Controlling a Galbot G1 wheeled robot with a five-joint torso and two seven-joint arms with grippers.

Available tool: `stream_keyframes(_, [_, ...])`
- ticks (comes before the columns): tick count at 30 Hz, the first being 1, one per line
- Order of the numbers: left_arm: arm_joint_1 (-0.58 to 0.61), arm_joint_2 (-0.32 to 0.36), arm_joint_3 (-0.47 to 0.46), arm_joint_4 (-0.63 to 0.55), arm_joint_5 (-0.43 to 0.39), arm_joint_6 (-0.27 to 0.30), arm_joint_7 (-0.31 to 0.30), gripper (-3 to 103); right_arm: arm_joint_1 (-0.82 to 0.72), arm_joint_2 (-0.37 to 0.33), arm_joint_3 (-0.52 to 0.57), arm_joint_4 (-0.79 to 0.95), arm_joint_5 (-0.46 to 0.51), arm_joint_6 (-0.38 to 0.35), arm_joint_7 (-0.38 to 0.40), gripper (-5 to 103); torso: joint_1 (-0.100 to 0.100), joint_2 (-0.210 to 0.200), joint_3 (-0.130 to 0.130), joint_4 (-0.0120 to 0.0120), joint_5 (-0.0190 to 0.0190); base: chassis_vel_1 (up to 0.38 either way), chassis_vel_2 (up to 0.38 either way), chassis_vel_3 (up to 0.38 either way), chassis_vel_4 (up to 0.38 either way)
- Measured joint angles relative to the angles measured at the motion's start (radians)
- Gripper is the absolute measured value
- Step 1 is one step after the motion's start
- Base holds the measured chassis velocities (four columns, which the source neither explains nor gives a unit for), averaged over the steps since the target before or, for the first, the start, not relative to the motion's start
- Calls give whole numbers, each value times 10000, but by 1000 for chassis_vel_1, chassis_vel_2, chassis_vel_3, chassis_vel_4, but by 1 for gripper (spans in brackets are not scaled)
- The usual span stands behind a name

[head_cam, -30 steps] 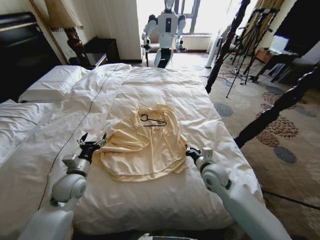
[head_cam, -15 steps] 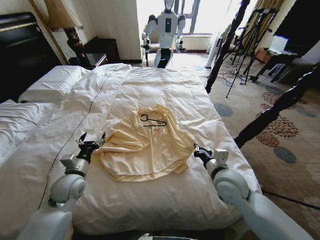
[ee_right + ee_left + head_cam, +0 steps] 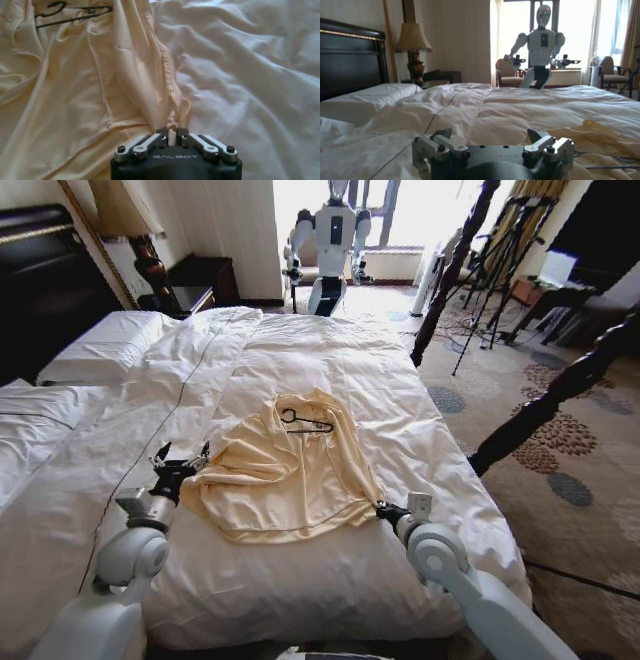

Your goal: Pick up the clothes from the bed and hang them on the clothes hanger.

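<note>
The clothes (image 3: 285, 480) lie spread on the bed (image 3: 400, 380), clothes hanger (image 3: 305, 420) resting at the collar. The right claw (image 3: 172, 138) is pinched tight on the hem; the left claw (image 3: 180, 463) gapes, holding nothing (just beside the cloth). Such a thin pinch could slip, or drag the hanger askew.

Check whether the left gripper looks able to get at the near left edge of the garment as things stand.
Probably yes. The left gripper sits open on the duvet right beside the cream garment, with nothing between them. The right gripper is shut on the opposite hem.
</note>
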Motion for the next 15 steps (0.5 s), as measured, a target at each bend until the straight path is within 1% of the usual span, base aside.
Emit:
stream_keyframes(2, [-25,-52,48,11,-1,0,0,100,40,-225,-4,428,191,-152,2,19,0,0,0,-1,-1,0,0,0,0])
stream_keyframes(3, [-25,-52,48,11,-1,0,0,100,40,-225,-4,428,191,-152,2,19,0,0,0,-1,-1,0,0,0,0])
stream_keyframes(6, [-61,-72,61,50,-24,0,0,100,175,-349,-74,735,554,-252,136,35,0,0,0,0,-1,0,0,0,0])
stream_keyframes(8, [-60,-68,59,52,-35,0,1,100,183,-346,-85,734,554,-252,146,35,0,0,0,0,-1,0,0,0,0])
stream_keyframes(10, [-34,-6,12,46,-83,0,-4,100,250,-321,-93,740,458,-252,145,46,0,0,0,-1,0,0,0,0,0])
stream_keyframes(11, [-34,-6,12,46,-83,0,-4,100,250,-321,-93,740,458,-252,145,46,0,0,0,-1,0,0,0,0,0])
stream_keyframes(13, [-10,37,-55,-9,-166,10,-33,100,533,-389,-26,906,442,-266,134,57,-1,0,0,-1,1,0,0,0,0])
stream_keyframes(14, [-10,37,-55,-9,-166,10,-33,100,533,-389,-26,906,442,-266,134,57,-1,0,0,-1,1,0,0,0,0])
stream_keyframes(15, [-6,45,-69,-33,-192,22,-44,100,726,-454,-13,965,460,-272,149,62,-1,0,0,-1,0,0,0,0,0])
